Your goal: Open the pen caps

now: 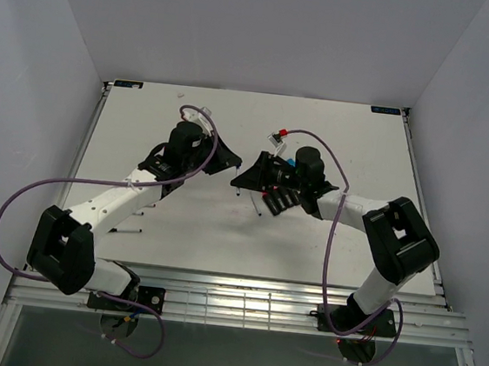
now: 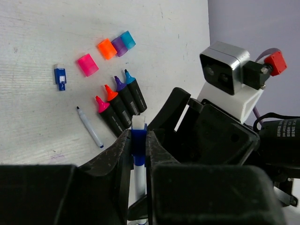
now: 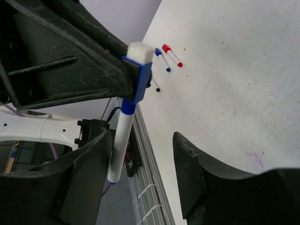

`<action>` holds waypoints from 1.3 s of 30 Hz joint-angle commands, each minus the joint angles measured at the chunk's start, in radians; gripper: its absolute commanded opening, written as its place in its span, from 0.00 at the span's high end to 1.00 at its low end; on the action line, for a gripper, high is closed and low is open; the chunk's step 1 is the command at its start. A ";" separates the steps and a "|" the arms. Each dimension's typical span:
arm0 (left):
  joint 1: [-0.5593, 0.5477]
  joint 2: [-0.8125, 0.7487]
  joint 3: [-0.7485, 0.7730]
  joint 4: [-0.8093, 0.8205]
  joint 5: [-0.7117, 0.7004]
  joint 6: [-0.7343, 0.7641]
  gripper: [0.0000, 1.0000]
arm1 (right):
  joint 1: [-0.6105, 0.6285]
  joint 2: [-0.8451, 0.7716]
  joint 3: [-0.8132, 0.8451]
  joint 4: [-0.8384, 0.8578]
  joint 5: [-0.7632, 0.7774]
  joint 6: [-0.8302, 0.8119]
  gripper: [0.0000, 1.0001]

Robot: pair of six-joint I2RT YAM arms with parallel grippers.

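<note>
Grips the blue cap [image 2: 138, 138] of a white pen [image 3: 119, 136] tight in the left gripper [image 2: 138, 152], above the table [image 1: 351, 247] midway between its side edges. Holds the right gripper [image 3: 143, 140] wide open near the pen's barrel.

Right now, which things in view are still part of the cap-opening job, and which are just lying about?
Job in hand: blue cap on the white pen, pinched by the left gripper; right gripper, open; red pen and blue pen, apparently still capped.
Lying about: pink cap, orange cap, purple cap, cyan cap, loose blue cap; four uncapped black markers; uncapped thin pen.
</note>
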 commanded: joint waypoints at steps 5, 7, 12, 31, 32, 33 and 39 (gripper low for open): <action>-0.044 0.015 0.067 -0.069 -0.068 -0.028 1.00 | 0.010 0.040 0.048 0.004 -0.007 -0.011 0.84; -0.053 0.046 0.122 -0.186 -0.122 -0.015 1.00 | 0.016 0.034 0.077 -0.192 0.042 -0.139 0.92; -0.060 0.150 0.271 -0.342 -0.192 0.057 1.00 | 0.131 -0.023 0.239 -0.716 0.668 -0.529 0.92; -0.052 0.098 0.182 -0.215 -0.252 0.120 1.00 | 0.019 -0.154 -0.078 -0.209 -0.044 -0.269 0.92; -0.046 0.094 0.173 -0.206 -0.252 0.122 1.00 | 0.013 -0.126 -0.116 0.090 -0.184 -0.167 0.92; -0.043 0.092 0.158 -0.201 -0.252 0.120 1.00 | 0.008 -0.106 -0.173 0.223 -0.217 -0.067 0.92; -0.023 0.107 0.148 -0.198 -0.301 0.099 1.00 | 0.008 -0.017 -0.215 0.434 -0.280 0.135 0.92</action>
